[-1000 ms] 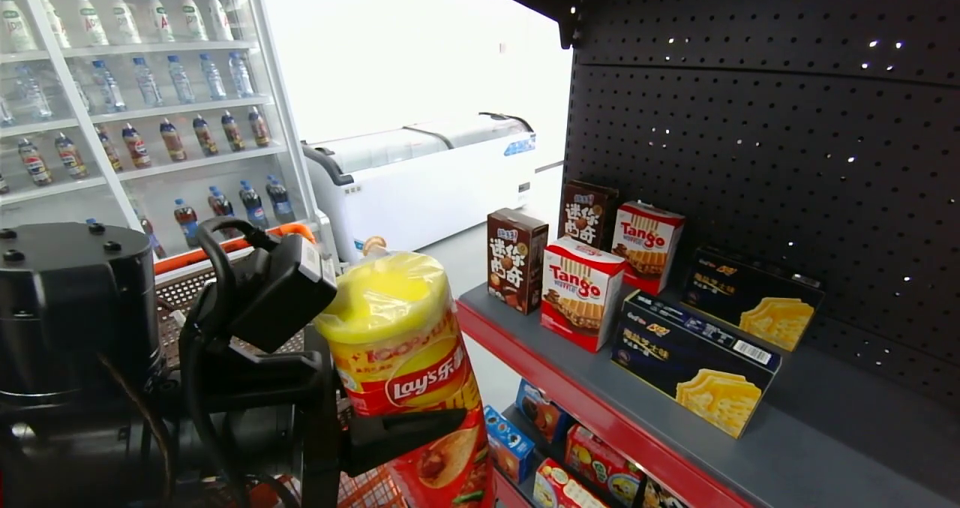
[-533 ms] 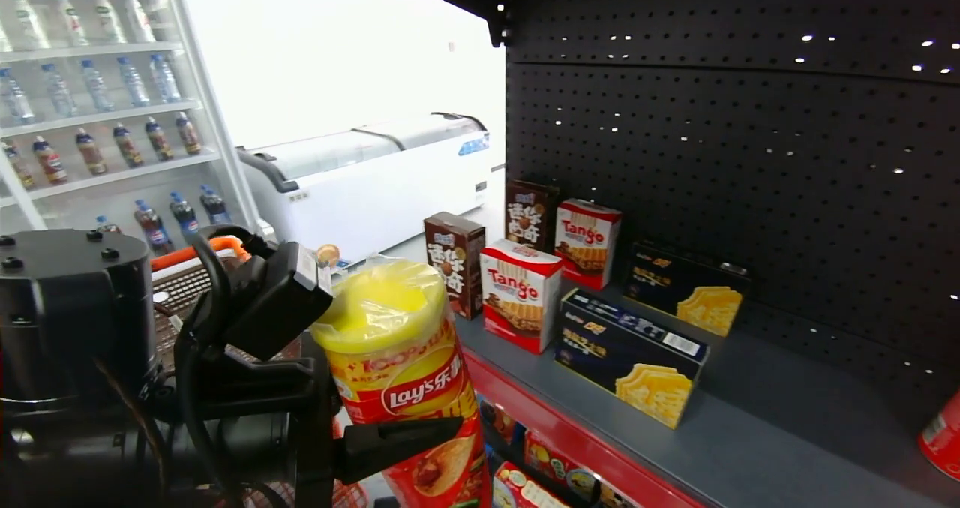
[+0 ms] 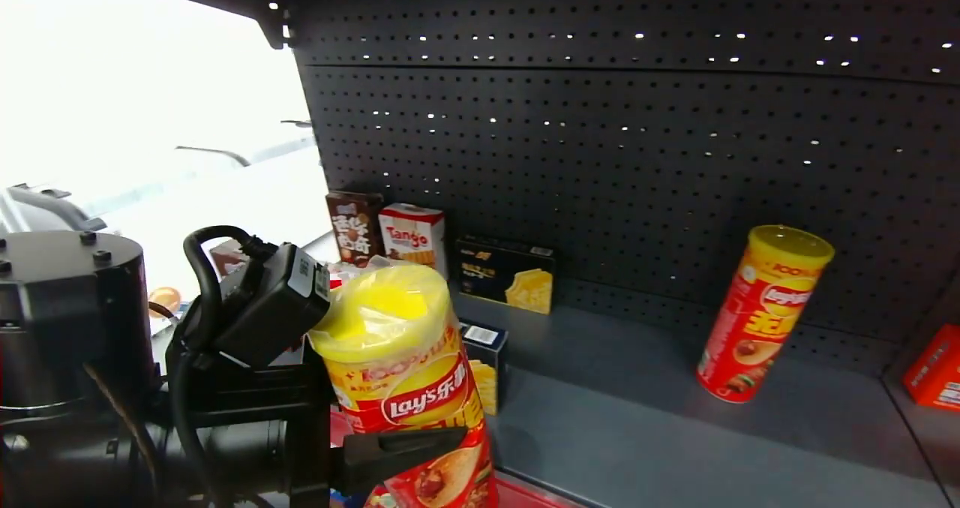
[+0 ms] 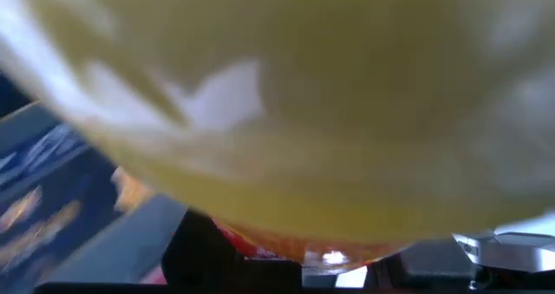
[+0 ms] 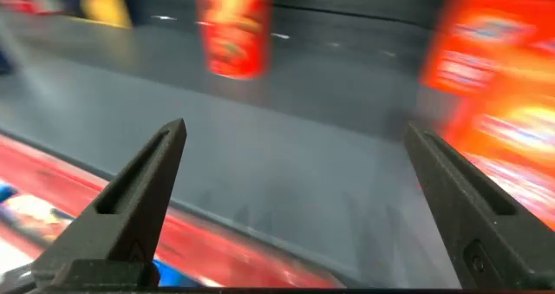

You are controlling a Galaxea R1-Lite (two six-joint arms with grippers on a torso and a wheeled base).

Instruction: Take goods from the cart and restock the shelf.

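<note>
A black pegboard panel backed the shelf. Toward its left stood a brown chocolate box, a red-and-white wafer box just beside it, and next a dark cracker box. A second dark cracker box sat nearer the front edge, partly hidden. Well apart to the right stood a red chips can with a yellow lid, and at the far right an orange box. Beyond the left end lay a pale chest freezer, washed out by light.
</note>
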